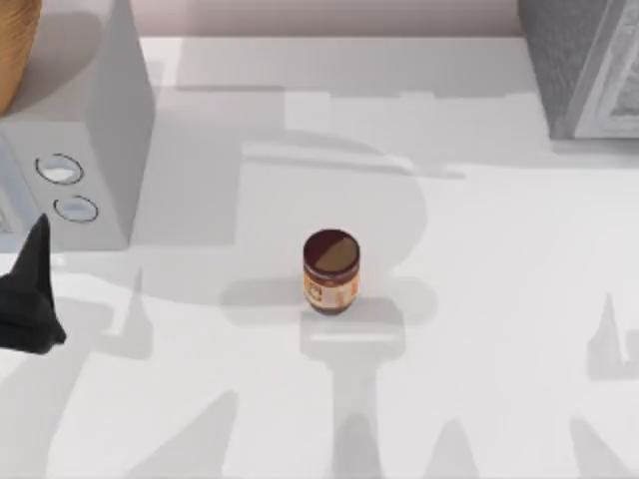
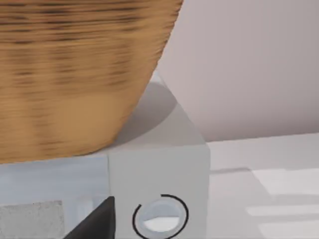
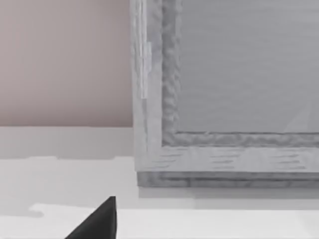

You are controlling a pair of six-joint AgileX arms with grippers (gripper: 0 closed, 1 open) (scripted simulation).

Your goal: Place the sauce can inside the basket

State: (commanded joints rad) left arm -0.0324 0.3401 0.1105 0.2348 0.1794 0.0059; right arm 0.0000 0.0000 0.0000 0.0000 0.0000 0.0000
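The sauce can point(image 1: 330, 271) is standing upright in the middle of the white desk point(image 1: 479, 299), well apart from the basket point(image 1: 15, 50). It looks hard, smooth and light; squeezing its round sides should work best. Whether the left gripper point(image 1: 30, 299) is released or clenched cannot be told.

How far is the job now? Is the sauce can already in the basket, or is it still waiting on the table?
Nothing looks done yet. The sauce can stands upright on the white table, near its middle, untouched. The basket sits on top of the grey appliance at the table's left. In hand: the left gripper is at the left edge, in front of that appliance, holding nothing. Left to do: reach the can, grasp it, lift it, set it into the basket.
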